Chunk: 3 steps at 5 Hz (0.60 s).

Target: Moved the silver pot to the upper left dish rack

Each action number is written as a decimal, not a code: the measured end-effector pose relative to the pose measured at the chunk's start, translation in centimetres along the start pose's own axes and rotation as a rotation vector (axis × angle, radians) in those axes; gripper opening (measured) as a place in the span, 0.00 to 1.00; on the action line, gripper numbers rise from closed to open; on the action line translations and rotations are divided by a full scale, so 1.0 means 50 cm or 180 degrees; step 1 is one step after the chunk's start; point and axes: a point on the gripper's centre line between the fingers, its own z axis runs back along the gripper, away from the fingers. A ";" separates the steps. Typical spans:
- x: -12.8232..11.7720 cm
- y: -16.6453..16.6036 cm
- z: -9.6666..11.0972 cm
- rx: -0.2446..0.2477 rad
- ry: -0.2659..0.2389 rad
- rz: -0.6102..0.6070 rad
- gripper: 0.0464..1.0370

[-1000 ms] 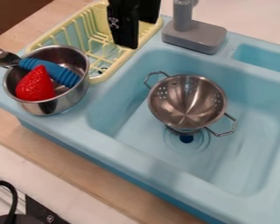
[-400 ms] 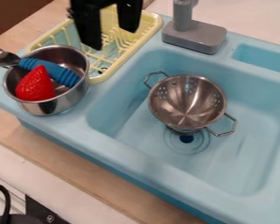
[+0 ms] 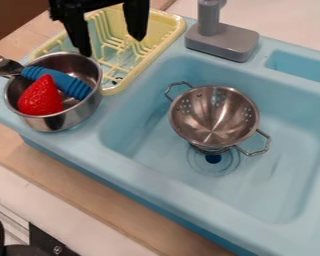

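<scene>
My gripper (image 3: pixel 113 46) hangs over the yellow dish rack (image 3: pixel 146 62) at the upper left, open, with its two black fingers apart and nothing between them. The silver pot (image 3: pixel 68 116) stands at the left on the sink's blue rim, against the rack's near-left end. In the pot lie a red strawberry (image 3: pixel 40 97) and a fork with a blue handle (image 3: pixel 69 86), whose tines stick out over the pot's left edge. The left finger's tip is just above the pot's far edge.
A silver colander (image 3: pixel 213 117) with two handles sits in the blue sink basin (image 3: pixel 132 125) over the drain. The grey faucet (image 3: pixel 223 41) stands at the sink's back edge. A black cable (image 3: pixel 0 235) curves at the lower left.
My gripper has moved left over the rack, towards the pot, and its two fingers show farther apart. The cable at the lower left has shifted left. Pot and colander have stayed in place.
</scene>
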 end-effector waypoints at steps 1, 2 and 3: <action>0.002 0.009 -0.014 -0.0012 -0.0102 -0.0120 0.96; -0.003 0.023 -0.024 -0.0006 -0.0181 -0.0149 0.96; 0.009 0.022 -0.028 -0.0044 -0.0308 -0.0091 0.96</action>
